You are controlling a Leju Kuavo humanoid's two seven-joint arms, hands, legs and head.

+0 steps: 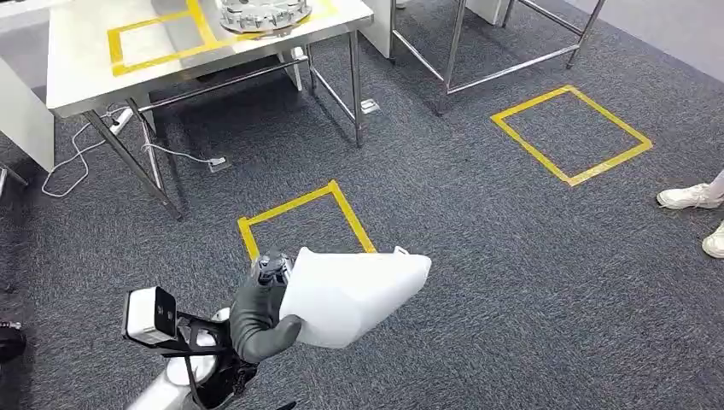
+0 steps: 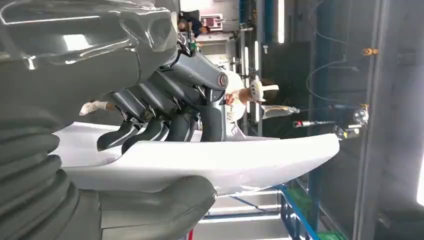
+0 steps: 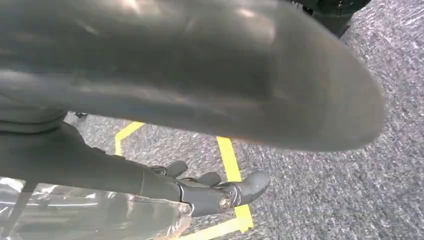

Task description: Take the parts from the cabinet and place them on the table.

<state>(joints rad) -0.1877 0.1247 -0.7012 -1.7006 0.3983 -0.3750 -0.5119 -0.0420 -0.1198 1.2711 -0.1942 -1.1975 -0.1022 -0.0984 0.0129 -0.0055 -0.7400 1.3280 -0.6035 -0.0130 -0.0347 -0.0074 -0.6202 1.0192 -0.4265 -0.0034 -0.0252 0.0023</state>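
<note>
A steel desk (image 1: 85,68) stands at the upper left of the head view, on slanted metal legs. A yellow tape rectangle (image 1: 158,34) is marked on its top, and a round metal part (image 1: 260,13) sits at its far edge, cut off by the frame. The grey carpet floor (image 1: 478,256) carries two yellow tape squares, one at the centre (image 1: 303,218) and one at the upper right (image 1: 570,134). A white cable (image 1: 77,158) trails on the floor under the desk.

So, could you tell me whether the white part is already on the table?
Not yet: the left hand holds the white part above the carpet, short of the table.
</note>
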